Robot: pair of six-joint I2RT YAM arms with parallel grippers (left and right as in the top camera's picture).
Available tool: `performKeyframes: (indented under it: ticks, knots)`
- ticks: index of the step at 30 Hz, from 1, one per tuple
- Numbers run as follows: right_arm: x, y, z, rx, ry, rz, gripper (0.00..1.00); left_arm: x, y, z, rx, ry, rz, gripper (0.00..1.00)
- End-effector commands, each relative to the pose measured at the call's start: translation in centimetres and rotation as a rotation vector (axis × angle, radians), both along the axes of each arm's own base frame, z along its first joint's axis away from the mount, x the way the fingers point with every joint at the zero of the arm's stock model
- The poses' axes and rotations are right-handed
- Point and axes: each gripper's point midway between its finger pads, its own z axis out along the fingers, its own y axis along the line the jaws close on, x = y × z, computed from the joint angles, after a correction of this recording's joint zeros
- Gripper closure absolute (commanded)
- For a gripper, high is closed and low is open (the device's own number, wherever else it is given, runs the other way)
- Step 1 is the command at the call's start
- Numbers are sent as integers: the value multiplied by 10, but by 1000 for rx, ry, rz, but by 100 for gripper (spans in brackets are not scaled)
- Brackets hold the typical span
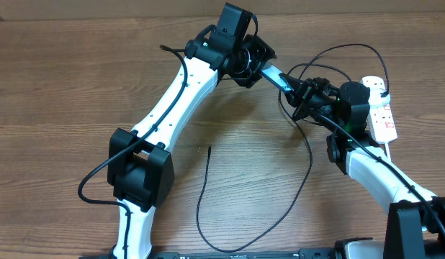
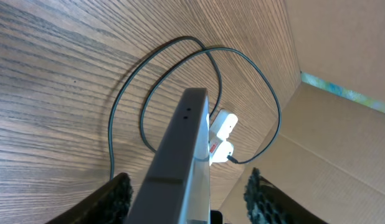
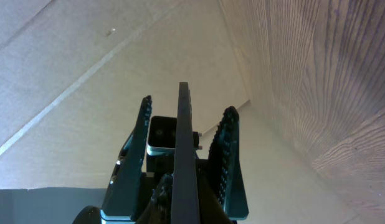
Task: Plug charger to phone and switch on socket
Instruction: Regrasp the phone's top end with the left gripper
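The phone (image 2: 180,155) stands edge-on between the left gripper's (image 2: 187,190) 2 fingers (image 2: 119,194), with a gap showing on each side. Beyond it, the charger (image 2: 111,137) lies in 2 black loops on the wooden table (image 2: 49,74), around the white socket (image 2: 225,122) beside a cardboard wall (image 2: 342,162).

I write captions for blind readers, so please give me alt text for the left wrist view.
The phone, seen almost edge-on as a grey slab, rises between the open jaws of the left gripper, with a gap on each side. Behind it the charger lies in black loops on the wooden table, near the white socket.
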Motion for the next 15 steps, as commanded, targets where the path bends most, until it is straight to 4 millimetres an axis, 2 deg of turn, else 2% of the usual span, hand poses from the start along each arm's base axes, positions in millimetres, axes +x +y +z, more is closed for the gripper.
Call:
performKeyframes:
  ticks: [1,6,11,15]
  knots:
    - [2,3,17,111,41,-3,96,-3,-1,4,-20,5,-9,45]
    - [2,3,17,111,41,-3,96,-1,1,4,-22,6,-6,59]
    - [2,3,17,111,42,-3,96,-1,1,5,-22,6,-5,60]
    - [1,3,13,108,59,-4,96,-1,1,4,-22,6,-5,71]
